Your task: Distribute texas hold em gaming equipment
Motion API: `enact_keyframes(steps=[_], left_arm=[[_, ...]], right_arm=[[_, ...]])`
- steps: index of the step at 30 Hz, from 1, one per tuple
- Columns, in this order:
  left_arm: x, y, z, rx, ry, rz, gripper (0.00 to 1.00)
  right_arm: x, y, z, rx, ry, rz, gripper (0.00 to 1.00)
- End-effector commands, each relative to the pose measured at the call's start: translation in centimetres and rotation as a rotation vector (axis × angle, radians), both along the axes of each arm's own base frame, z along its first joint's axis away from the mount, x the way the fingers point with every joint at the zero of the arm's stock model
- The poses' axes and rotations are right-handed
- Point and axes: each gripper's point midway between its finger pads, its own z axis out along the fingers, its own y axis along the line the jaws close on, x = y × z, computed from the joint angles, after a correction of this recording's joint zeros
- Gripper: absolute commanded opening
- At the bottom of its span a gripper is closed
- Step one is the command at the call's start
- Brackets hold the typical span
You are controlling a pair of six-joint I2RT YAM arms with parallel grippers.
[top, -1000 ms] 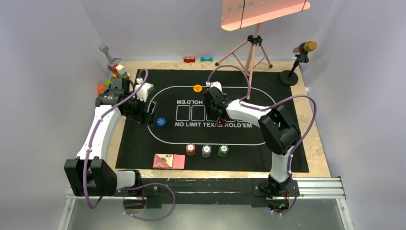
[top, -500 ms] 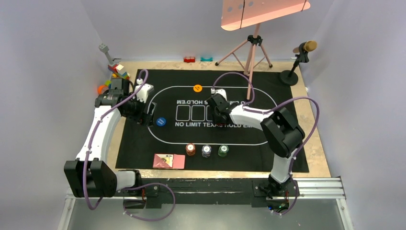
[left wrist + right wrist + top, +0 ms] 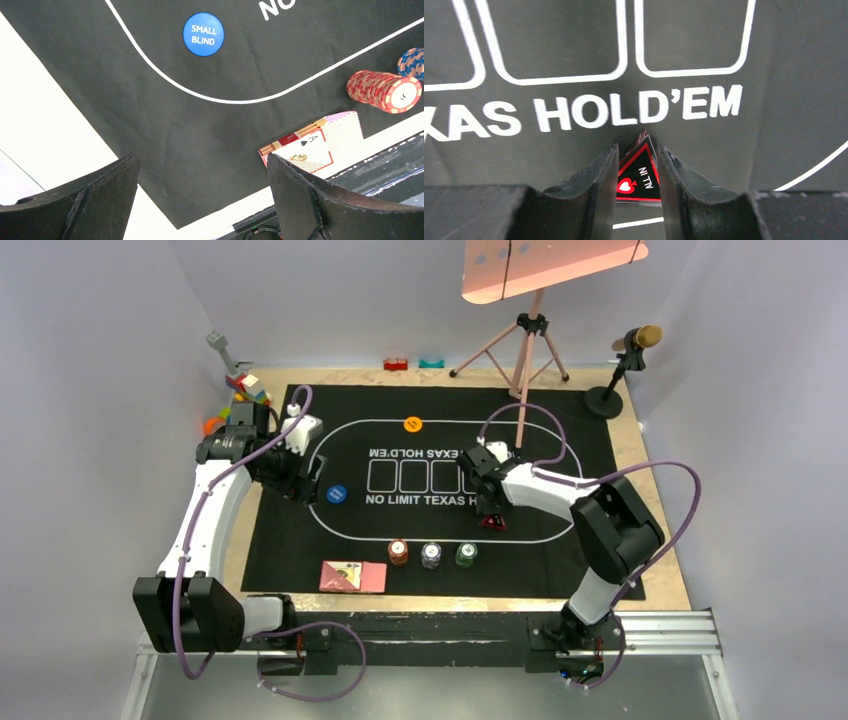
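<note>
On my overhead feed the right gripper [image 3: 490, 506] sits right of centre on the black printed mat [image 3: 290, 550], over the end of the white lettering. Its wrist feed shows both fingers [image 3: 594, 180] pressed against the sides of the red triangular ALL IN marker [image 3: 638, 175], so the jaws are clamped on it. I cannot tell whether the marker touches the mat.

The left gripper [image 3: 202, 160] hangs at the left of the overhead frame with its jaws spread wide and nothing between them. The blue round SMALL BLIND button [image 3: 203, 34] lies near it, just inside the white oval line. The orange round button [image 3: 412, 424] lies at the oval's top edge.

Just below the oval's lower line stand a red striped-edge chip stack [image 3: 398, 553], a blue chip stack [image 3: 431, 556] and a green chip stack [image 3: 466, 555] in a row. To their lower left, the pink-backed playing cards [image 3: 352, 576] lie near the mat's bottom edge, with an ace face up on top.
</note>
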Motion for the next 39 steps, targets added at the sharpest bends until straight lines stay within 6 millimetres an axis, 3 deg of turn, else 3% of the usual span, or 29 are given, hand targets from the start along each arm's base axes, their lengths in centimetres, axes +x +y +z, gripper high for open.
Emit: enact_keyframes(steps=[1,3,10,15,18,21,24,28,33,39], left_arm=[[0.4,0.4,1.7,0.024,-0.057,-0.031,1.0],[0.5,0.5,1.8,0.029,-0.062,-0.041,1.0],[0.3,0.4,1.7,0.03,-0.057,-0.063,1.0],[0.1,-0.3,1.9,-0.006,-0.06,-0.063,1.0],[-0.1,-0.8,2.6,-0.038,-0.086,-0.058,1.0],[-0.1,-0.9,2.5,-0.06,-0.119,-0.019,1.0],[-0.1,-0.6,2.1,-0.068,-0.133,0.041,0.98],[0.0,0.4,2.2,-0.07,-0.165,0.114,1.0],[0.3,1.7,2.2,-0.074,-0.17,0.184,1.0],[0.4,1.1,2.2,-0.119,-0.165,0.178,0.98]], right_arm=[[-3.0,-3.6,0.2,-0.056,0.06,-0.106,0.36],[-3.8,-4.3,0.0,-0.06,0.067,-0.13,0.37],[-3.9,-5.5,2.9,-0.056,0.01,-0.18,0.42],[-1.0,-3.9,7.3,0.004,-0.125,-0.111,0.51],[0.8,-0.4,11.0,0.065,-0.216,0.012,0.58],[0.9,6.2,14.0,0.145,-0.262,0.22,0.66],[-1.4,13.8,15.3,0.207,-0.268,0.461,0.71],[-5.5,20.6,15.1,0.282,-0.243,0.68,0.76],[-9.4,24.6,13.9,0.383,-0.197,0.845,0.79],[-10.9,25.4,10.7,0.382,-0.096,0.874,0.79]])
